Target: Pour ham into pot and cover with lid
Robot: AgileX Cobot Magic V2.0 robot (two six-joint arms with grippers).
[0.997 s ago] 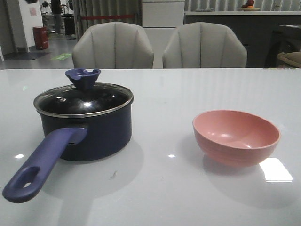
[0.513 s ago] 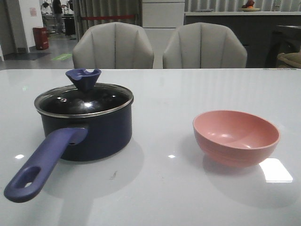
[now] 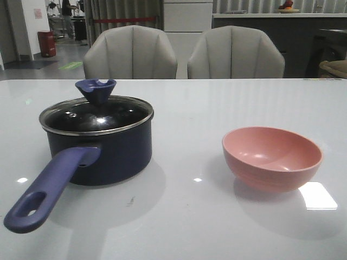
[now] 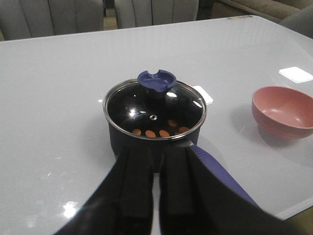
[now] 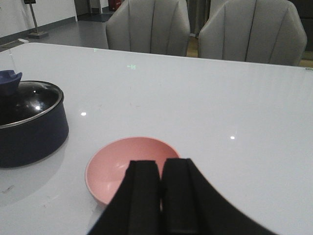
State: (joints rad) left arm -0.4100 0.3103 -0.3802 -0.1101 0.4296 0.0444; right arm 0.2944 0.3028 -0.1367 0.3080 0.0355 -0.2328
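The pot [image 3: 108, 154] stands on the left of the table, its purple-blue handle [image 3: 51, 187] pointing to the front left. The glass lid [image 3: 97, 115] sits on its rim, dark blue knob [image 3: 95, 89] up. In the left wrist view several orange-pink ham pieces [image 4: 157, 132] show through the lid [image 4: 146, 105] on the pot's black floor. My left gripper [image 4: 157, 149] hangs back from the pot, near the handle's root, shut with only a slit between its fingers and holding nothing. My right gripper [image 5: 160, 164] hovers shut and empty over the near side of the pink bowl [image 5: 117, 164]. Neither gripper shows in the front view.
The pink bowl [image 3: 271, 157] stands empty on the right of the white table [image 3: 184, 216]. Two grey chairs [image 3: 130, 51] [image 3: 236, 51] stand behind the table's far edge. A bright light patch [image 3: 317, 196] lies beside the bowl.
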